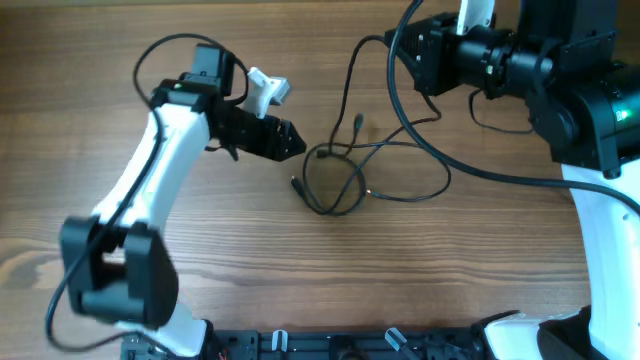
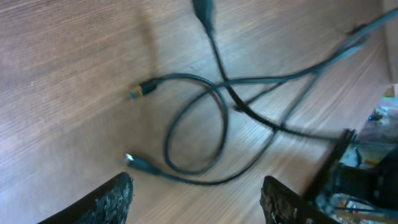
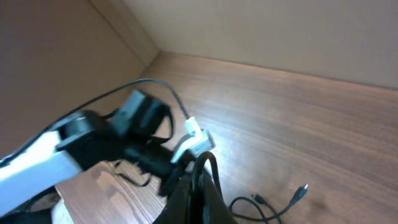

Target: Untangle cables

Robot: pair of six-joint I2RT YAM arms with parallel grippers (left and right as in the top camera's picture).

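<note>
Just beyond left hand (image 2: 198, 199): cables (image 2: 225, 84)

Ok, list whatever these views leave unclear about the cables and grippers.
- Overhead: where the cables cross, the strands are too thin to tell which lies on top.
- Left wrist: far cable runs blurred; left gripper cut off by the bottom edge.
- Right wrist: right gripper dark, cropped; any held cable hidden.

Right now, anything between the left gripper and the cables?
Only bare table. Overhead shows nothing but wood between the left gripper and the cables; the left wrist view agrees.
</note>
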